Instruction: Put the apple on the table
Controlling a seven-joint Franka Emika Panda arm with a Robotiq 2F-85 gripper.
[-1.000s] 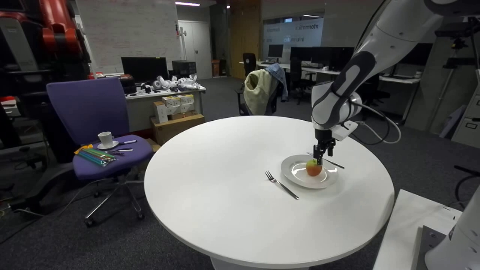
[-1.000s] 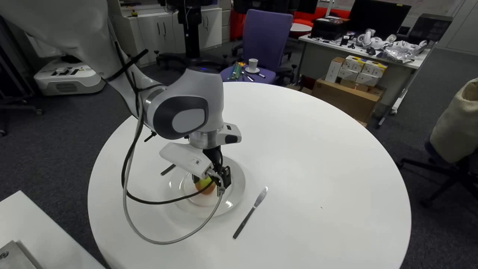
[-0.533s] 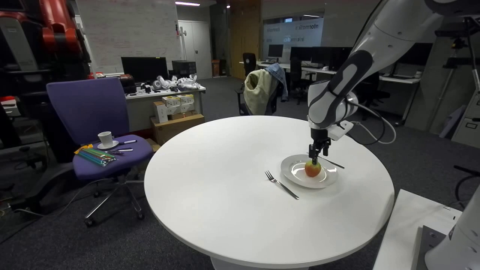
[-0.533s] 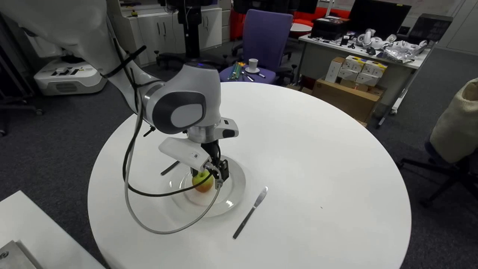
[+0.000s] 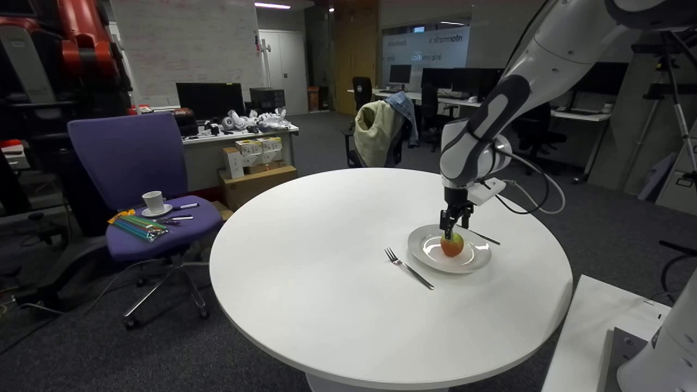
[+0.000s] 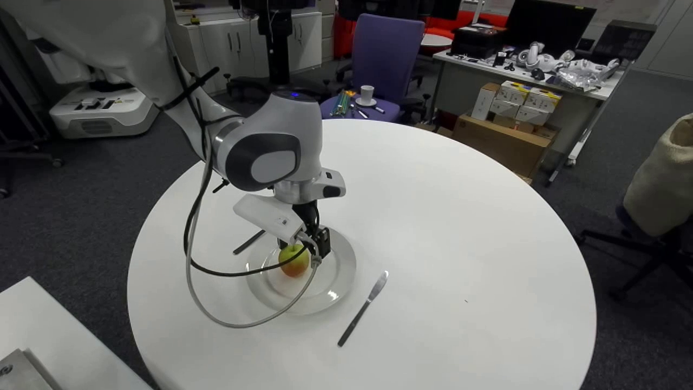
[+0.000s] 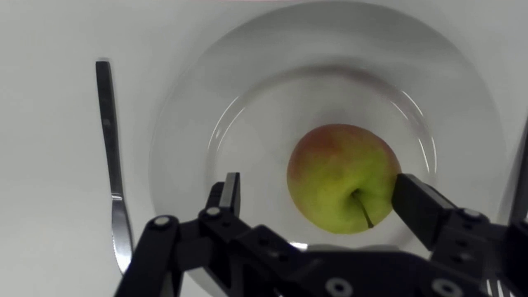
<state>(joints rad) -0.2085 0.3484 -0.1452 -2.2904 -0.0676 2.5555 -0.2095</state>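
The apple (image 5: pixel 452 247), orange-red with a yellow-green top and a stem, sits on the round white plate (image 5: pixel 422 256) in both exterior views (image 6: pixel 293 267). The plate rests on the large round white table (image 5: pixel 326 261). My gripper (image 5: pixel 456 230) is open, low over the plate. In the wrist view my gripper (image 7: pixel 317 177) has its fingers on either side of the apple (image 7: pixel 334 165). The right finger (image 7: pixel 420 206) appears to touch the apple; the left finger (image 7: pixel 231 192) stands apart from it with a gap. In an exterior view the arm and cables partly cover the apple.
A fork (image 5: pixel 415 275) and a knife (image 6: pixel 364 309) lie on the table on opposite sides of the plate. Loose cables (image 6: pixel 227 325) hang from the arm beside the plate. A purple office chair (image 5: pixel 130 158) with a cup (image 5: pixel 154 201) stands beyond the table.
My gripper has shifted a little across the plate, leftward in an exterior view. The apple has moved slightly the same way and shows more of its green top. The gripper stays open.
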